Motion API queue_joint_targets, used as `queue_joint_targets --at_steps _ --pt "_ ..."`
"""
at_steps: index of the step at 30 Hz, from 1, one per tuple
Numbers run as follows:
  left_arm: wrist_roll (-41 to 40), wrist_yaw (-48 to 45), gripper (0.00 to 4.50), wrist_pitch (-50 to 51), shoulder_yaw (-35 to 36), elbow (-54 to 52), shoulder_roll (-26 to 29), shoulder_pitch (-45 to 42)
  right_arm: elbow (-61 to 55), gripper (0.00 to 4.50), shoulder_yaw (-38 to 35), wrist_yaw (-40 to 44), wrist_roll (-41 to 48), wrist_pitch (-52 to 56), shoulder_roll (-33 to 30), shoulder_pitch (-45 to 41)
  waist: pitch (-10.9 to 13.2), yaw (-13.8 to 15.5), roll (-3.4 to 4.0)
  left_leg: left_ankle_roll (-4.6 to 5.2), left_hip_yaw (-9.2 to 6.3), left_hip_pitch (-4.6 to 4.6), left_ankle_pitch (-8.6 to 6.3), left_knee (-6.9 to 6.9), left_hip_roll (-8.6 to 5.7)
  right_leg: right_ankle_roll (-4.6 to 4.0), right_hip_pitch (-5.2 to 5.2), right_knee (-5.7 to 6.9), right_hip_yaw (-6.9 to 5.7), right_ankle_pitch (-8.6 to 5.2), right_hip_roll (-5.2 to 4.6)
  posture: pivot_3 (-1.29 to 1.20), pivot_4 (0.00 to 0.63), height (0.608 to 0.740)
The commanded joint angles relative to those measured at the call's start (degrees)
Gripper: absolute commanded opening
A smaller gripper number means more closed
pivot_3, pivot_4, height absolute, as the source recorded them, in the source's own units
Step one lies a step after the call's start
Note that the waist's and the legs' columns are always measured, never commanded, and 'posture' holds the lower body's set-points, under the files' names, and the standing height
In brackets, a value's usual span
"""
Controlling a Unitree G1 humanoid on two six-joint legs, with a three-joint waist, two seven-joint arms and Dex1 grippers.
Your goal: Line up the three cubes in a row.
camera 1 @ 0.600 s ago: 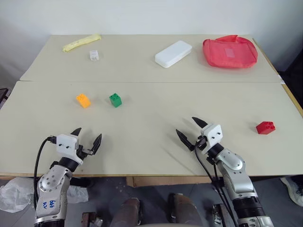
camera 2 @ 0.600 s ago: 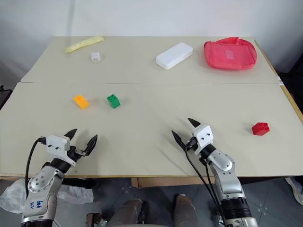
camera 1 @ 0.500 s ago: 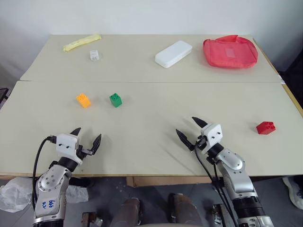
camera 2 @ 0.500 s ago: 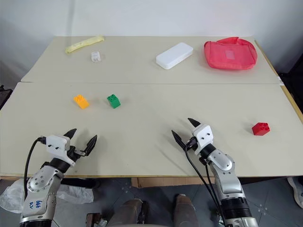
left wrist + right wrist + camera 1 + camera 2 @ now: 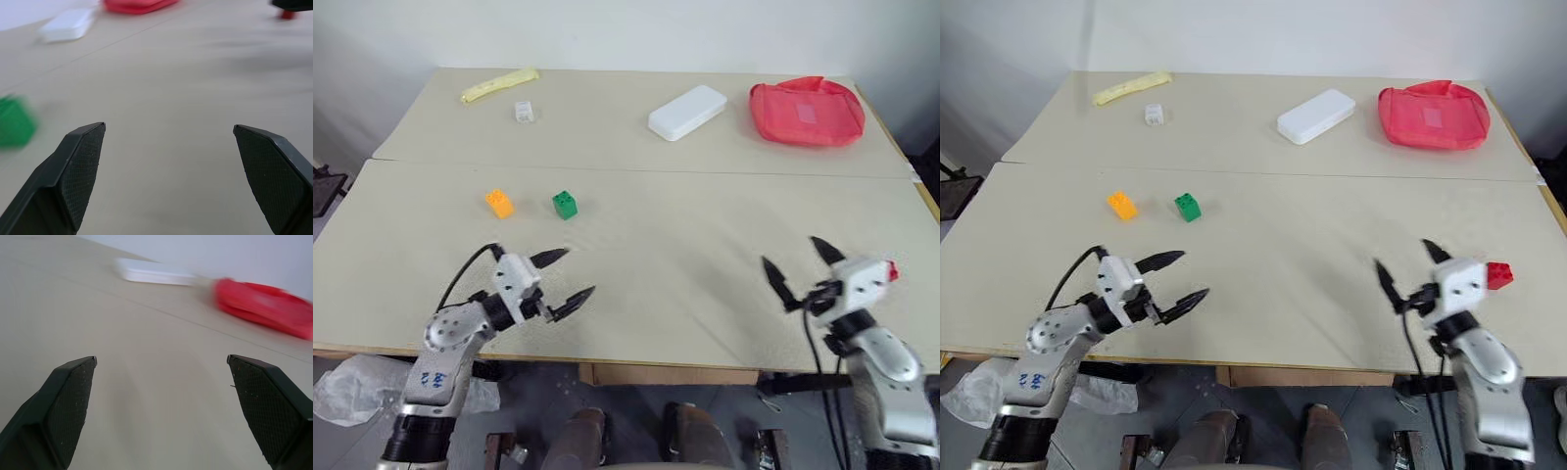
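Both tools are hovering spread apart and holding nothing over the near edge of the pale surface, probably poised to pick; the orange cube and green cube are sitting side by side ahead of the left tool. The red cube is lying just beside the right tool, on its outer side, well apart from the pair; beyond, a white box and red pouch are lying near the white wall.

The red cube is largely hidden behind the right gripper, so that only a corner is seen. In the left wrist view the green cube is blurred and cut off by the frame's edge. The white box and red pouch are smeared in the right wrist view.
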Motion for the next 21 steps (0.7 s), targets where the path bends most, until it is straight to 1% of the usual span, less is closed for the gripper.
queue_joint_targets --at_steps 1,4,6,8,10,13,15,19,21 --pt "-0.7 -3.6 4.45 -0.3 -2.4 -0.1 0.1 -2.1 -0.9 4.50 -9.8 -4.8 0.8 -1.4 0.5 4.1 0.0 -0.1 0.00 0.00 -0.01 -0.01 0.00 -0.01 0.01 0.00 0.00 0.00 -0.01 0.00 0.01 0.00 0.150 0.740" --pt "-1.0 -6.0 4.45 0.1 -4.0 0.3 0.1 -3.7 1.1 4.50 -13.8 -6.8 1.1 -1.9 2.0 7.1 0.0 -0.5 0.02 0.00 0.11 0.04 0.00 -0.07 0.11 0.00 -0.01 -0.01 0.07 0.00 0.06 0.00 0.150 0.740" --pt "-0.1 -8.6 4.45 -1.0 -6.1 1.6 0.0 -5.7 4.6 4.50 -14.3 -6.4 0.0 -1.8 2.2 9.7 0.0 -0.4 0.01 -0.01 0.15 0.08 0.00 -0.06 0.15 0.00 0.00 -0.02 0.10 0.00 0.08 0.00 0.150 0.740" --pt "0.1 -9.4 4.45 -1.6 -7.1 2.5 -0.8 -7.4 5.9 4.50 -14.7 -6.9 1.0 -0.3 2.0 9.6 0.0 -0.3 0.04 -0.01 0.15 0.08 0.00 -0.04 0.14 0.00 0.03 -0.02 0.10 0.00 0.18 0.00 0.150 0.740" --pt "0.1 -9.4 4.45 -1.8 -7.2 2.6 -1.0 -7.7 6.4 4.50 -14.7 -6.6 2.4 1.1 -0.5 6.5 0.0 -0.6 0.08 0.02 0.16 0.08 0.01 -0.03 0.12 0.00 0.03 -0.01 0.14 0.00 0.14 0.00 0.150 0.740" --pt "0.8 -9.1 4.45 -2.2 -7.3 2.4 -0.9 -7.1 6.2 4.50 -13.2 -3.8 3.6 4.6 -5.0 2.6 -0.1 -1.5 0.23 0.05 0.26 0.10 0.01 -0.02 0.12 0.02 0.01 0.01 0.22 0.01 0.01 0.00 0.150 0.740" --pt "1.0 -8.8 4.45 -2.5 -7.4 2.1 -0.9 -6.7 6.4 4.50 -12.4 -3.3 4.0 7.6 -7.4 0.0 -0.1 -1.5 0.24 0.04 0.25 0.10 0.02 -0.03 0.18 0.02 0.01 0.01 0.19 0.01 0.01 0.00 0.150 0.740" --pt "1.9 -7.6 4.45 -2.6 -7.9 0.9 -1.5 -5.8 9.9 4.50 -8.4 -2.2 1.0 13.3 -13.7 -5.8 -0.1 -1.3 0.23 0.03 0.18 0.05 0.02 -0.01 0.20 0.01 0.02 -0.01 0.12 0.01 0.00 0.00 0.150 0.740" --pt "2.3 -7.1 4.45 -2.5 -7.9 0.5 -1.8 -5.5 12.2 4.50 -6.8 -2.6 0.2 15.5 -15.4 -8.6 -0.1 -0.8 0.23 0.08 0.16 0.02 0.05 0.03 0.11 0.02 0.02 0.00 0.11 0.01 -0.03 0.00 0.150 0.740"
